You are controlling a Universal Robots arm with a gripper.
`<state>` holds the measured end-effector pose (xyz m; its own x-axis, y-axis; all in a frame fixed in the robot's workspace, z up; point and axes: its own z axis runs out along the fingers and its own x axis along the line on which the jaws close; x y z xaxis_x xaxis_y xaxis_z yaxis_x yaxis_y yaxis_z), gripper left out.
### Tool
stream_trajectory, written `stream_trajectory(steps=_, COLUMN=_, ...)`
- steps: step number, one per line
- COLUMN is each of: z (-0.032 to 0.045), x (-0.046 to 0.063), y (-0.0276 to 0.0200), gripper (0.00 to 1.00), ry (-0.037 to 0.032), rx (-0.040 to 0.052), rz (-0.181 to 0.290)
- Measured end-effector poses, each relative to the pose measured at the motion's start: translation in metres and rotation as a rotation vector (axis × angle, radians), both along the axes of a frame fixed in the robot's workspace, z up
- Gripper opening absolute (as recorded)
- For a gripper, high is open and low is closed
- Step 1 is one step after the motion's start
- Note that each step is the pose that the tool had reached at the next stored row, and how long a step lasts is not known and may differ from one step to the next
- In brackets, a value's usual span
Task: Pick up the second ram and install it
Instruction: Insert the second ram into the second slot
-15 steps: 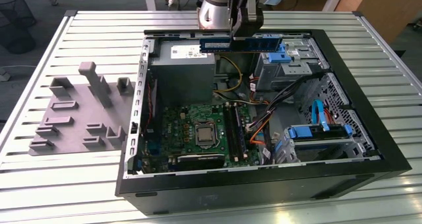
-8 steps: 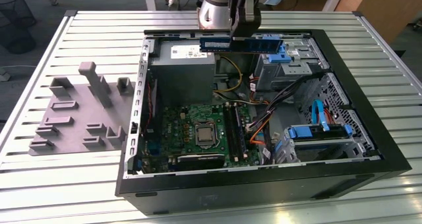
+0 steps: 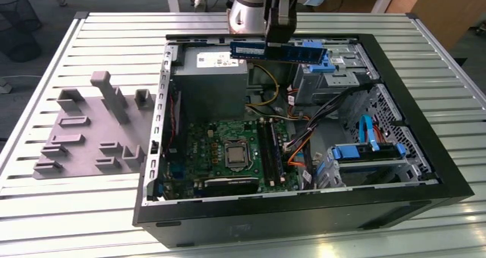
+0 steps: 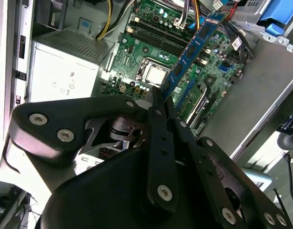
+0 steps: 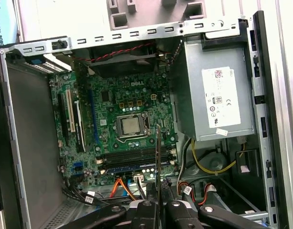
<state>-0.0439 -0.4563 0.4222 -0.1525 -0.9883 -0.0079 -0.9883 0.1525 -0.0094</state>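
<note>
Two fingers (image 4: 158,129) grip one second ram (image 3: 277,52); it hangs above one open computer case (image 3: 304,215).

Slatted metal table (image 3: 76,224), grey floor (image 3: 57,4) (beyond)

Wrist (image 3: 244,10) pointing down, jaws apparently clamped.

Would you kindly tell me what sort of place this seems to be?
Probably a robotics lab or workshop: an opened computer case sits on a slatted metal table beside a grey fixture plate, and the tool holds the second ram above it.
</note>
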Motion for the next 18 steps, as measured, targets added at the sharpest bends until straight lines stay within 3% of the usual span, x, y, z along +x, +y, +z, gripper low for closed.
stream_trajectory(steps=9, z=0.0, x=0.0, y=0.0, gripper=0.14, ry=0.0, rx=0.0001, rz=-0.006)
stream_trajectory(steps=18, z=-0.0001, x=0.0, y=0.0, gripper=0.14, ry=0.0, rx=0.0001, rz=-0.059)
